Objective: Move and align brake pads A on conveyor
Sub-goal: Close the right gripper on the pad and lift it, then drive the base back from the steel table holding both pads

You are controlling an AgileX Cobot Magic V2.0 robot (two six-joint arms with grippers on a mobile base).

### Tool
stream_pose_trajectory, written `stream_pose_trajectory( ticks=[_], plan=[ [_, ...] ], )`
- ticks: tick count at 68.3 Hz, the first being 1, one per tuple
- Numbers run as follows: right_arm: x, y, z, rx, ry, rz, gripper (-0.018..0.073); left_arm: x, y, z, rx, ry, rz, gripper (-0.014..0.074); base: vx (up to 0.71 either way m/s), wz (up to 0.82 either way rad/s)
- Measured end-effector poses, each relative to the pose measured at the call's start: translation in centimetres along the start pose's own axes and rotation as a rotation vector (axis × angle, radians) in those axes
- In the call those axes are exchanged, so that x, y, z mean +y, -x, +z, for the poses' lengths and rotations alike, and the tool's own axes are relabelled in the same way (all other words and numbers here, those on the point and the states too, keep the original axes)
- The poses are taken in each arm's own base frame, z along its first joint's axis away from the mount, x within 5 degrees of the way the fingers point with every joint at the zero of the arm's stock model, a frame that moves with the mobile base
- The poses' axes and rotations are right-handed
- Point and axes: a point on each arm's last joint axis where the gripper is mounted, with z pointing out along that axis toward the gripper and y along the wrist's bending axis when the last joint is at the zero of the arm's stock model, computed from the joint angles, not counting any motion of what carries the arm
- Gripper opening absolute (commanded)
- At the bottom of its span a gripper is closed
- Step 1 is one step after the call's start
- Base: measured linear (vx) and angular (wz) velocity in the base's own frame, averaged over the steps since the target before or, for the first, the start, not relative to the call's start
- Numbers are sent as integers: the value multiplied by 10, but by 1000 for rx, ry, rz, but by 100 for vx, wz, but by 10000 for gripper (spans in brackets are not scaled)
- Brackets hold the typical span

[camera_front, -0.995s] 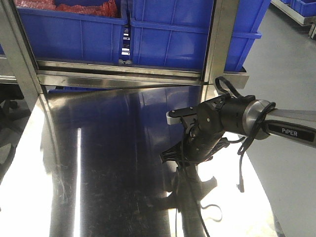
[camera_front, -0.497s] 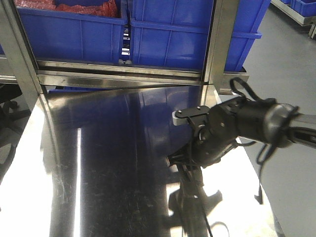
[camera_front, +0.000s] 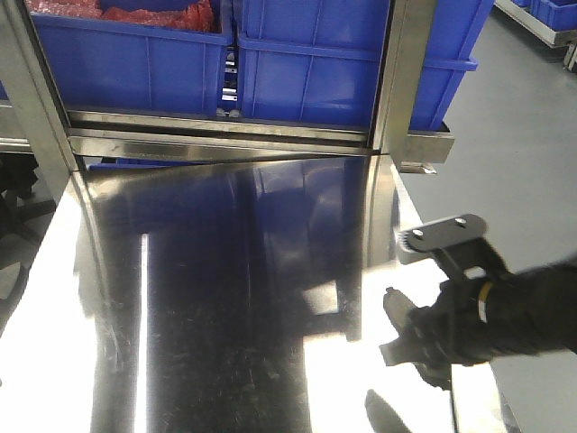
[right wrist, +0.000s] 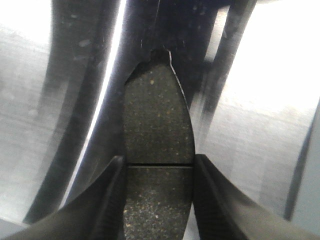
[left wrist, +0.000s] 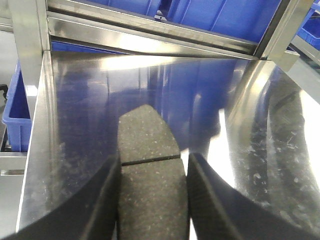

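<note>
Dark grey and speckled, the first brake pad (left wrist: 150, 145) is clamped between the two black fingers (left wrist: 97, 200) of the left end effector (left wrist: 152, 162), which is closed onto the pad's long edges. Its friction face is turned up to the wrist camera, and the centre groove crosses level with the fingertips. The long axis runs straight out from the end effector, and the rounded free end points toward the steel rail (left wrist: 150, 40) and the blue bins (left wrist: 225, 15) at the back of the shiny steel surface (left wrist: 75, 100). The pad is over that surface; it does not touch.

The right end effector (right wrist: 158, 161) pinches the second brake pad (right wrist: 157, 120) the same way: face up, groove between the fingertips, long axis in line with the fingers. Its narrow free end points away over the steel, close to a dark reflection. In the front view this end effector (camera_front: 397, 329) is blurred at the surface's right edge, and its pad cannot be made out.
</note>
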Motion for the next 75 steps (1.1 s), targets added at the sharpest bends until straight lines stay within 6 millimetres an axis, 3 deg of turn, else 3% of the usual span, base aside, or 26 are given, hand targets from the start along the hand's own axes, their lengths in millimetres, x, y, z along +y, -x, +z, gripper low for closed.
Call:
stream_pose_trajectory(
  ticks=[13,24,56,75],
  plan=[
    [-5,-29,-31,-114,14,2,-8,0,0,0,0,0,0,93,0,0],
    [-7,-42,-49,-189,22,4,-8,0,0,0,0,0,0,93,0,0],
    [-8,-41,-86,-456,52,-22,-8,0,0,0,0,0,0,93,0,0],
    [-10,-51,-113,-579,57,-42,-8,0,0,0,0,0,0,93,0,0]
  ],
)
